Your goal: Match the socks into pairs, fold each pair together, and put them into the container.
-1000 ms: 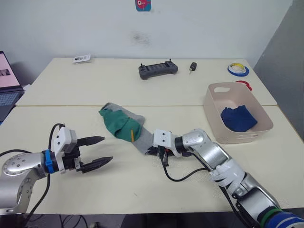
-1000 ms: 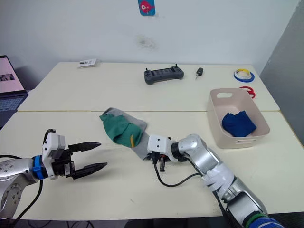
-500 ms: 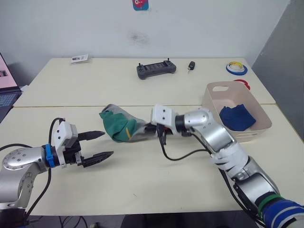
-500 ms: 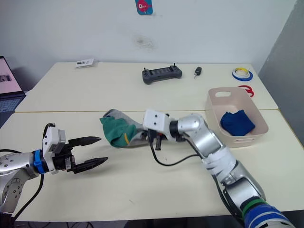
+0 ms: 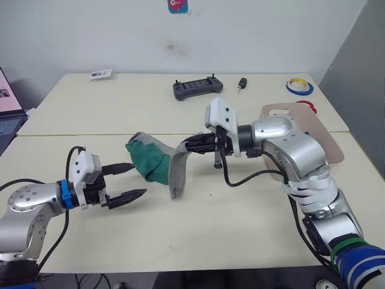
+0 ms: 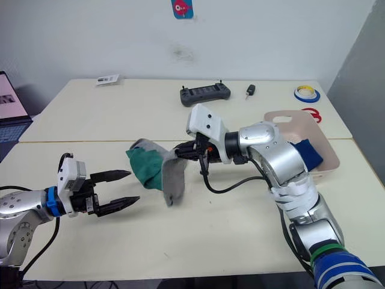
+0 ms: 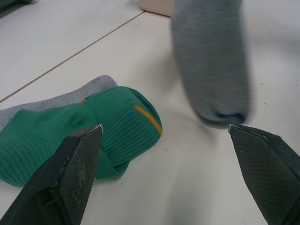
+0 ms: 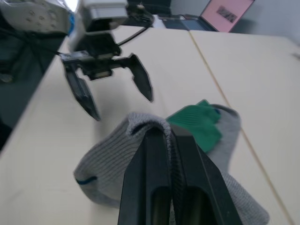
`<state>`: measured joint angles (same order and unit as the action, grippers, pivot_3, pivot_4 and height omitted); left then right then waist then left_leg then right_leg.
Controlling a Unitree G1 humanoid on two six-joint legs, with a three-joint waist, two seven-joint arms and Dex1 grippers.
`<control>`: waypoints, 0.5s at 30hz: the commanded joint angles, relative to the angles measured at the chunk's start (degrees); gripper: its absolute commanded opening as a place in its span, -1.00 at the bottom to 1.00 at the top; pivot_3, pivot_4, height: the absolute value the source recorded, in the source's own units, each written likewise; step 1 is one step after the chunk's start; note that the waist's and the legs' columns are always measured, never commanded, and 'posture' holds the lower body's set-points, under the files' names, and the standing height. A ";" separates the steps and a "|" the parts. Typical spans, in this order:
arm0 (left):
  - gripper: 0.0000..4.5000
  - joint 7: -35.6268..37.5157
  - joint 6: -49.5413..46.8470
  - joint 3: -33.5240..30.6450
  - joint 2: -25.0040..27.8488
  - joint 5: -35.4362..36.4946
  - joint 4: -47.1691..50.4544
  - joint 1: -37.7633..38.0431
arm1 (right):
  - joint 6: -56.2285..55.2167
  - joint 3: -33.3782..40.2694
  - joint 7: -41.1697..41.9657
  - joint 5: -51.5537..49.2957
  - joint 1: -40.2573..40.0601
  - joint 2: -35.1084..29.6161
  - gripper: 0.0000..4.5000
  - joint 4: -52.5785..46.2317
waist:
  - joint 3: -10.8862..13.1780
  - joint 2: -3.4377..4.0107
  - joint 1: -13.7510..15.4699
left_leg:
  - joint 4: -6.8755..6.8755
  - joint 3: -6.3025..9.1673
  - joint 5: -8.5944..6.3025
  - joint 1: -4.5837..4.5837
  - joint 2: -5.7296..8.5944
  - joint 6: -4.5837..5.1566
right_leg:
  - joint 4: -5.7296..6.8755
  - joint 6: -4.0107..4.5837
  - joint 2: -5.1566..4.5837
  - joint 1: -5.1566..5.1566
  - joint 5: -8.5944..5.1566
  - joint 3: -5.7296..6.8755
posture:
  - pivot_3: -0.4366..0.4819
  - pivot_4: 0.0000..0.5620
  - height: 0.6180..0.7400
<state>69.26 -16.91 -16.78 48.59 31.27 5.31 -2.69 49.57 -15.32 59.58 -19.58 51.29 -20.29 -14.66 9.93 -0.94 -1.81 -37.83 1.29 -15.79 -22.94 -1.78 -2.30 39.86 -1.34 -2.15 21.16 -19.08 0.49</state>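
Blue pair (image 6: 307, 152) already in the tub (image 5: 328, 141) at 3 o'clock. Right gripper (image 5: 194, 144) clenched on a grey sock (image 5: 176, 171), lifted beside the green bundle (image 5: 147, 161) mid-table. Left gripper (image 5: 126, 181) spread, empty, at 8 o'clock. Green and grey pairs still unfolded.

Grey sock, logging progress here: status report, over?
Right gripper shut on grey sock, lifted, toe hanging. Left gripper open, near green socks on table. Blue pair in container. Nothing blocking.

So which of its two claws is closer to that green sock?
The left. The left gripper hovers open just beside the green sock, not touching it. The right gripper is farther off, shut on a grey sock it lifts.
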 commanded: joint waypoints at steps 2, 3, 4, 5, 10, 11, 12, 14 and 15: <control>1.00 0.68 0.76 0.08 0.43 0.04 0.02 -0.84 | 12.92 3.91 -1.69 -9.95 -1.06 -1.05 -0.98 -8.74 | 0.00 0.00 0.04 | 0.00 0.00 0.00 0.00 0.00 0.00 | 0.00 0.00 -0.01 0.00 0.00 -0.02 | -0.05 -0.47 1.00; 1.00 0.97 0.77 0.27 0.57 0.02 -0.08 -0.97 | 14.92 4.42 -2.15 -11.57 -1.42 -1.51 -0.98 -10.00 | 0.00 0.00 0.04 | 0.00 0.01 0.00 -0.01 0.00 0.00 | -0.01 0.00 -0.02 0.00 0.00 -0.02 | -0.05 -0.47 1.00; 1.00 1.19 0.83 0.41 0.66 0.00 -0.16 -1.09 | 16.39 4.75 -2.69 -12.79 -1.79 -1.99 -0.98 -11.07 | 0.00 0.00 0.04 | 0.00 0.01 0.00 -0.01 0.02 0.00 | -0.01 0.00 -0.02 -0.01 0.00 -0.03 | -0.05 -0.47 1.00; 1.00 1.31 0.83 0.54 0.69 0.00 -0.23 -1.26 | 18.01 5.11 -3.36 -14.04 -2.34 -2.32 -0.98 -12.11 | 0.00 0.00 0.03 | 0.00 0.01 0.00 -0.01 0.02 0.00 | -0.01 0.00 -0.03 -0.01 0.00 -0.03 | -0.05 -0.47 1.00; 1.00 2.45 0.63 1.51 0.96 -0.01 0.05 -1.42 | 22.46 5.64 -10.16 -15.60 -6.85 -1.56 -0.98 -12.12 | -0.01 -0.02 0.02 | 0.00 0.02 0.00 -0.01 0.01 0.01 | -0.02 0.00 -0.02 -0.02 0.00 -0.04 | -0.05 -0.47 1.00; 1.00 2.73 0.58 1.63 1.09 -0.03 0.12 -1.39 | 22.27 5.69 -11.90 -14.88 -7.66 -1.14 -0.98 -10.68 | -0.01 -0.02 0.02 | 0.01 0.01 0.00 -0.01 0.03 0.01 | -0.02 0.00 -0.02 -0.01 0.00 -0.04 | -0.05 -0.47 1.00; 1.00 3.22 0.09 1.83 1.52 0.06 0.31 -1.24 | 21.79 5.59 -13.24 -14.18 -8.31 -1.04 -0.98 -9.28 | -0.01 -0.02 0.00 | 0.01 -0.01 0.00 -0.01 0.04 0.01 | -0.01 0.00 -0.01 0.00 0.00 -0.04 | -0.05 -0.47 1.00; 1.00 6.69 -3.20 3.25 4.99 0.48 1.45 -0.04 | 21.16 5.99 -15.89 -13.26 -9.38 -0.53 -0.98 -6.39 | -0.01 -0.03 -0.05 | 0.02 -0.02 0.00 -0.01 0.04 0.01 | 0.00 0.01 0.01 0.02 -0.01 -0.03 | -0.05 -0.47 1.00; 1.00 7.39 -3.50 3.51 5.87 0.35 1.73 0.28 | 20.76 6.02 -16.62 -13.03 -9.77 -0.49 -0.98 -5.43 | -0.01 -0.02 -0.09 | 0.02 -0.01 0.00 -0.01 0.02 0.01 | 0.00 0.02 0.03 0.02 -0.01 -0.04 | -0.05 -0.47 1.00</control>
<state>74.70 -19.41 -13.07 52.76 31.30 5.07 -2.60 71.63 -10.75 44.56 -32.75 41.64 -21.14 -20.74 9.92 -0.96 -1.89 -37.80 1.28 -15.80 -22.95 -1.76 -2.30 39.86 -1.31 -2.10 21.19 -19.09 0.44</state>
